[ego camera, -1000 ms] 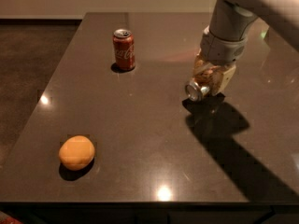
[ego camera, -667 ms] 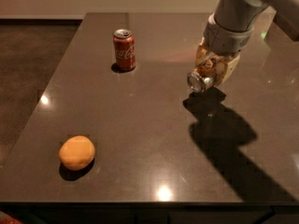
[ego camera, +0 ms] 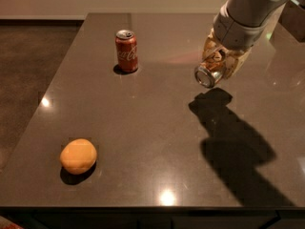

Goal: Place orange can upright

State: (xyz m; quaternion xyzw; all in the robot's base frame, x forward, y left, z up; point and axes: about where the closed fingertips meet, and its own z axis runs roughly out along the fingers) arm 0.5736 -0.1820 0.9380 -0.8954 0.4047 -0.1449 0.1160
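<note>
Holding the orange can [ego camera: 208, 74] clenched in the gripper [ego camera: 220, 62] above the table [ego camera: 143, 123] at two o'clock, silver top tilted toward seven o'clock, risking a topple and roll if released unrighted.

Red can [ego camera: 126, 50], orange lump [ego camera: 78, 155], table [ego camera: 143, 137]

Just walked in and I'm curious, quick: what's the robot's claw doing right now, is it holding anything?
Gripper: closed on the orange can, holding it tilted above the table, right of the red can.

High oblique view onto table [ego camera: 157, 142]; tool [ego camera: 215, 68] upper-right
</note>
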